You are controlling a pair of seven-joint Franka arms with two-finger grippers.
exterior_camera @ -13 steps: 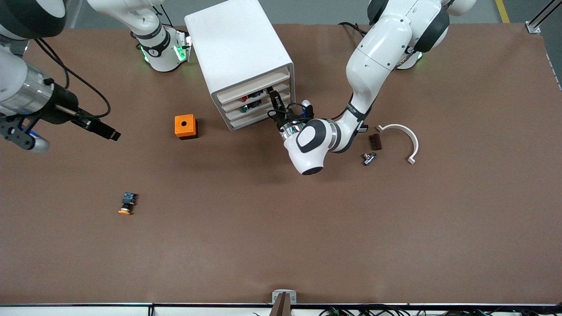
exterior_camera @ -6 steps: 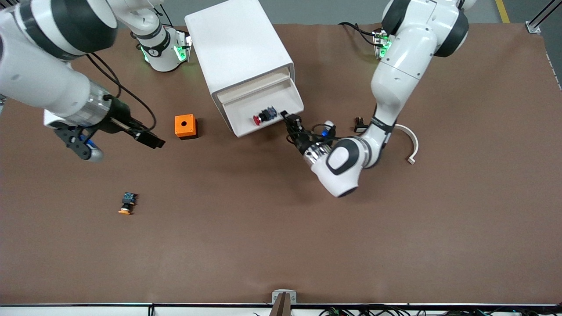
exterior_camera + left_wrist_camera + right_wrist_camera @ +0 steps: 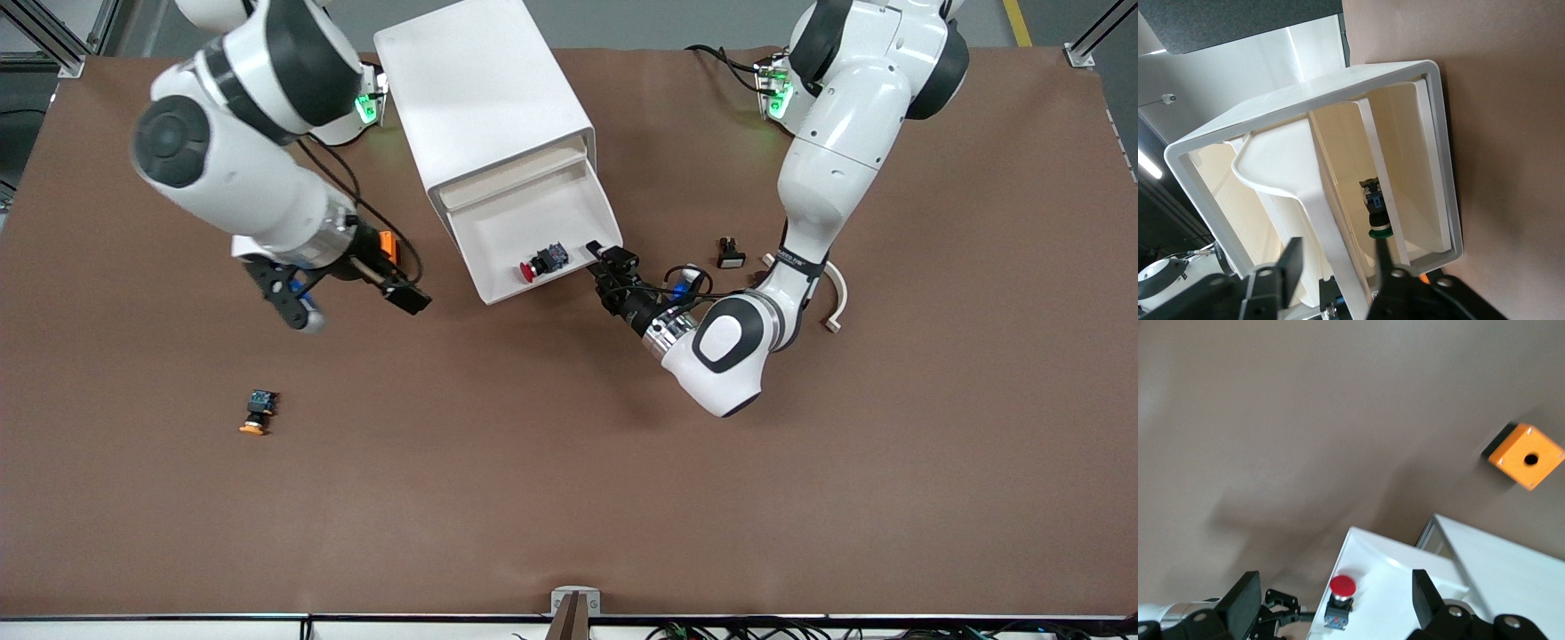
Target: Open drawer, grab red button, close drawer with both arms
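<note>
Drawer (image 3: 542,244) standing pulled out of cabinet (image 3: 484,98); red-capped button (image 3: 543,260) lying inside, long axis running along drawer front; left pincer (image 3: 607,260) sitting at drawer's front corner, fingers parted, gripping nothing; right pincer (image 3: 402,293) hovering over bench (image 3: 569,462), spread wide, empty, button lying toward left arm's end from it.

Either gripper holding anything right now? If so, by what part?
Nothing held. The left gripper straddles the drawer front lip, jaws apart, not clamped. The right gripper hangs open over the table; the button lies in the drawer.

Robotics laboratory: two fixed white robot arms (image 3: 827,178) at a brown-covered bench (image 3: 569,498), aluminium framing (image 3: 1089,40) alongside.
</note>
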